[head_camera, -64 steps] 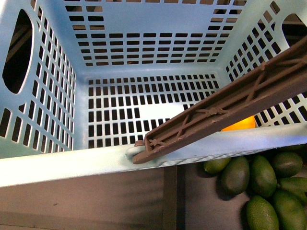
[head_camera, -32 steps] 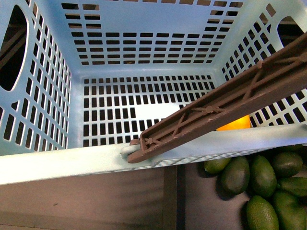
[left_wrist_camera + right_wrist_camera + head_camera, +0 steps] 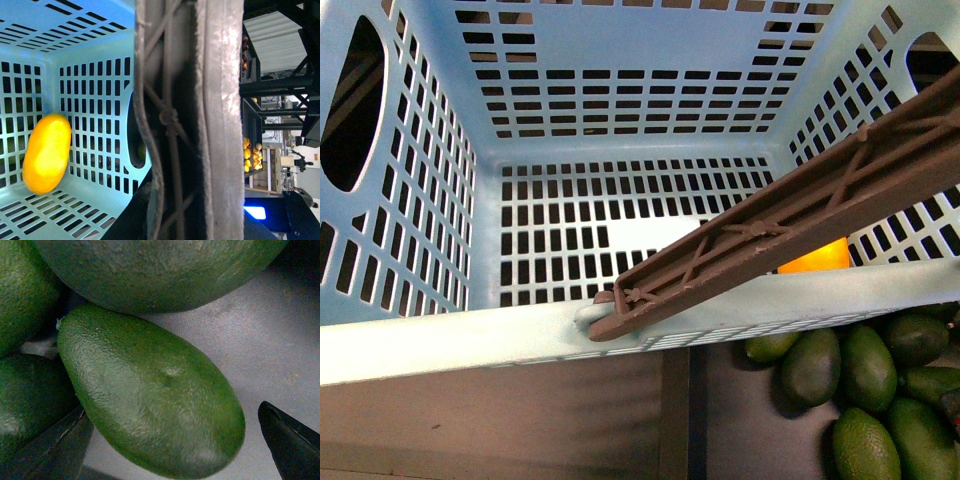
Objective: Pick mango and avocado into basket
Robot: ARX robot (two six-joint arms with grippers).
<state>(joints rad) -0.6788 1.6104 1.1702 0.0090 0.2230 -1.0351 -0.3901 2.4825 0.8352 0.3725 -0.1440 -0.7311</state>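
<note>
mango [image 3: 815, 257]: in basket [image 3: 470, 335], 4 o'clock of its floor, mostly hidden behind brown handle [image 3: 770, 225] | avocado [image 3: 150, 400]: on worktop [image 3: 280, 340] amid other avocados [image 3: 865, 365], 5 o'clock outside basket | right fingers [image 3: 292, 442]: spread wide either side of it, only tips visible | left fingers [image 3: 131, 222]: dark sliver beside handle, grip cannot be told

The teal slotted basket [image 3: 470, 340] fills most of the view. Its brown handle [image 3: 790, 220] lies diagonally across the near right corner. The yellow mango [image 3: 815, 257] rests inside, partly hidden behind the handle. A pile of green avocados [image 3: 865, 390] lies outside, just beside the near rim at lower right.
</note>
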